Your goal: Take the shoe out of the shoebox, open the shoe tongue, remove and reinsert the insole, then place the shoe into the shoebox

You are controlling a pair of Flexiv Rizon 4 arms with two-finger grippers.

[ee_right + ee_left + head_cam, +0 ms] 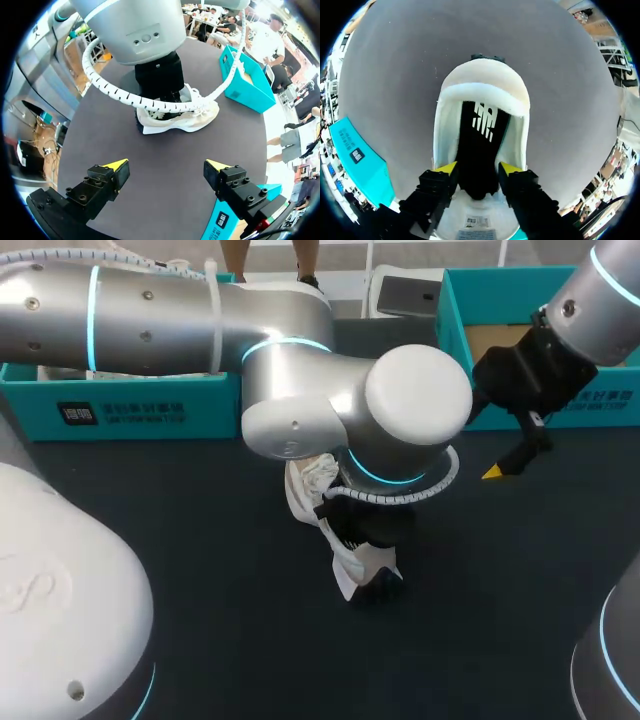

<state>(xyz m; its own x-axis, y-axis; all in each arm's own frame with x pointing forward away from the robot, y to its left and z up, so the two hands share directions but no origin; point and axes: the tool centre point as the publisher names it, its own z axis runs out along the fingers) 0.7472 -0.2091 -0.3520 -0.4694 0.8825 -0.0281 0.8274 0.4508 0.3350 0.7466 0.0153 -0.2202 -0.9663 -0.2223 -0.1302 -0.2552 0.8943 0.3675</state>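
Left wrist view looks straight down into the white sports shoe [485,82] on the dark table [560,90]. The left gripper [478,170] straddles the black foam insole [482,135] at the shoe's tongue; whether it pinches the insole I cannot tell. The insole's toe end seems to run in under the tongue, so I judge it should be kept flat. The right gripper [165,170], spread and empty beside the shoe, could steady it. The teal cardboard shoebox [247,87] stands beyond the shoe.

Left gripper [479,169] points straight down under its wrist; right gripper [165,167] hangs off beside it, fingers spread wide.
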